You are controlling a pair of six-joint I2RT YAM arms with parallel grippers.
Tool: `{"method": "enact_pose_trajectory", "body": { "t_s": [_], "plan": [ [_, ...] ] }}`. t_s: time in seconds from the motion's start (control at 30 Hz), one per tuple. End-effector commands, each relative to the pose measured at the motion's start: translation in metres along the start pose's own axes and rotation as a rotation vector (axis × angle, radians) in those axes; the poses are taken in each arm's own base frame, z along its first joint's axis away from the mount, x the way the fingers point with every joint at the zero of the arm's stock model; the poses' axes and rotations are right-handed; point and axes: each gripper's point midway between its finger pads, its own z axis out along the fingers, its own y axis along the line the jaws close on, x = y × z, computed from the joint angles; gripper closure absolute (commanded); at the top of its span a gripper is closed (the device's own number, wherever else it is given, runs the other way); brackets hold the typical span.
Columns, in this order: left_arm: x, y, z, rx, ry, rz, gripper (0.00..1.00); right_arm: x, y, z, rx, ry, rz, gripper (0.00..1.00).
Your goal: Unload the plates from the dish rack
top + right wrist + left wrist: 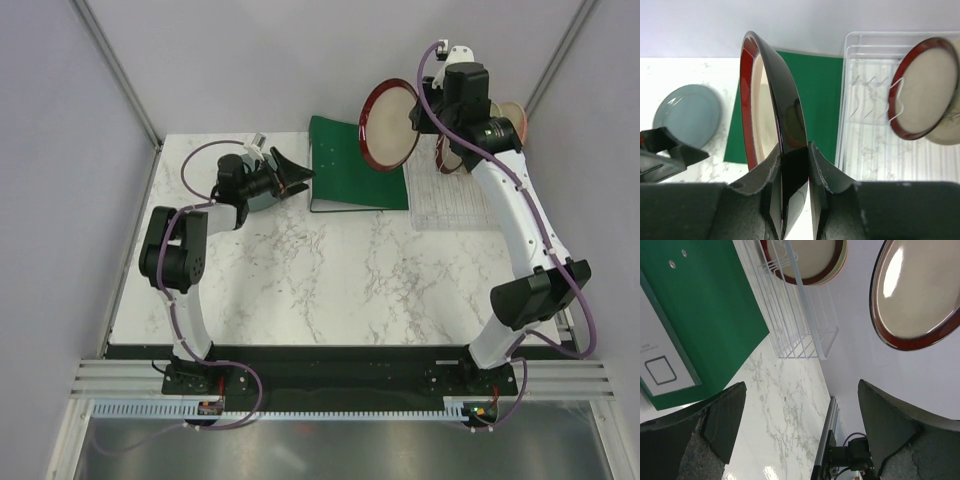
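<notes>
My right gripper (795,155) is shut on the edge of a plate with a dark-red rim and beige centre (770,100). It holds the plate (390,125) upright in the air above the green binder, left of the dish rack (455,195). In the clear rack (865,145) another red-rimmed plate (925,90) stands on edge, with a cream plate (952,130) behind it. A slate grey plate (687,115) lies flat on the table at the left. My left gripper (290,175) hangs open and empty near the binder's left edge, jaws wide (800,435).
A flat green binder (358,165) lies on the marble table (330,280) between the arms, touching the rack's left side. The walls of the enclosure rise close behind the rack.
</notes>
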Motion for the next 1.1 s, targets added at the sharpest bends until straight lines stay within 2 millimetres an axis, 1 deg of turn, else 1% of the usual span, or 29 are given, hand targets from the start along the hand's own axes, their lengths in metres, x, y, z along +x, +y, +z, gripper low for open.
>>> {"method": "enact_pose_trajectory", "body": {
  "t_s": [0.0,0.03,0.07,0.13,0.17,0.23,0.27,0.33,0.37,0.4,0.5,0.53,0.6,0.63,0.7,0.73,0.83,0.93,0.97,1.0,1.03,1.07],
  "plan": [
    [-0.013,-0.031,-0.001,0.138,-0.068,0.049,0.00,-0.070,0.027,-0.048,-0.133,-0.246,0.114,1.00],
    [-0.011,-0.030,0.000,0.150,-0.072,0.040,0.00,-0.070,0.030,-0.051,-0.148,-0.251,0.125,1.00],
    [-0.013,-0.038,0.000,0.189,-0.087,0.047,0.00,-0.064,0.034,-0.053,-0.171,-0.239,0.147,1.00],
    [-0.015,-0.045,0.003,0.218,-0.099,0.044,0.00,-0.063,0.038,-0.057,-0.196,-0.249,0.172,1.00],
    [-0.013,-0.042,0.006,0.224,-0.094,0.026,0.00,-0.057,0.040,-0.059,-0.203,-0.242,0.184,1.00],
    [-0.010,-0.048,0.012,0.252,-0.086,0.026,0.00,-0.053,0.046,-0.062,-0.222,-0.243,0.216,1.00],
    [-0.010,-0.046,0.015,0.256,-0.088,0.001,0.00,-0.052,0.046,-0.063,-0.224,-0.245,0.226,1.00],
    [-0.007,-0.052,0.020,0.287,-0.086,0.004,0.00,-0.046,0.060,-0.067,-0.280,-0.234,0.247,1.00],
    [-0.005,-0.049,0.023,0.289,-0.080,-0.016,0.00,-0.044,0.063,-0.067,-0.288,-0.230,0.252,1.00],
    [-0.003,-0.050,0.026,0.297,-0.073,-0.016,0.00,-0.041,0.066,-0.067,-0.297,-0.224,0.260,1.00],
    [0.004,-0.062,0.036,0.325,-0.054,-0.011,0.00,-0.032,0.077,-0.066,-0.318,-0.212,0.264,1.00],
    [0.004,-0.064,0.037,0.326,-0.055,-0.008,0.00,-0.021,0.080,-0.064,-0.320,-0.191,0.270,1.00],
    [0.003,-0.073,0.040,0.335,-0.054,0.002,0.00,-0.013,0.081,-0.061,-0.321,-0.179,0.272,1.00],
    [0.004,-0.078,0.041,0.343,-0.047,0.009,0.00,-0.005,0.082,-0.058,-0.318,-0.166,0.277,1.00],
    [0.005,-0.086,0.042,0.354,-0.042,0.020,0.00,-0.002,0.084,-0.058,-0.324,-0.169,0.284,1.00],
    [0.006,-0.086,0.043,0.350,-0.038,0.020,0.00,0.003,0.083,-0.056,-0.322,-0.160,0.284,1.00],
    [0.007,-0.095,0.043,0.361,-0.035,0.040,0.00,0.007,0.087,-0.055,-0.339,-0.154,0.288,1.00],
    [0.008,-0.096,0.043,0.356,-0.033,0.047,0.02,0.009,0.086,-0.056,-0.336,-0.155,0.291,1.00],
    [0.011,-0.097,0.044,0.358,-0.019,0.047,0.05,0.009,0.086,-0.056,-0.335,-0.157,0.290,1.00],
    [0.013,-0.097,0.043,0.360,-0.010,0.049,0.22,0.009,0.085,-0.055,-0.332,-0.158,0.291,1.00],
    [0.014,-0.097,0.043,0.362,-0.004,0.047,0.33,0.010,0.085,-0.055,-0.333,-0.155,0.289,1.00],
    [0.016,-0.097,0.043,0.356,0.005,0.039,0.68,0.012,0.085,-0.054,-0.333,-0.152,0.288,1.00]
  ]
}}
